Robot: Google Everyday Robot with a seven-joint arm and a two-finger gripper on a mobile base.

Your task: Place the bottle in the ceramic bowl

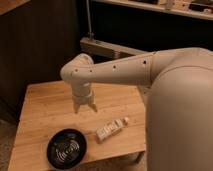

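Wooden table [44, 102], spread-fingered tool [85, 108] above

A light wooden plank table [42, 102] carries a round glossy black ceramic bowl [66, 146] near its front edge and, just beside it but apart, a small cream-white bottle [110, 130] lying on its side. The gripper [85, 108] hangs above mid-table, fingers spread.

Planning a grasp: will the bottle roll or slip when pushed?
The bottle lies on its side; its squarish body probably won't roll. It looks small, likely light, so a nudge may slide it. The open gripper hangs over the table, clear of the bottle.
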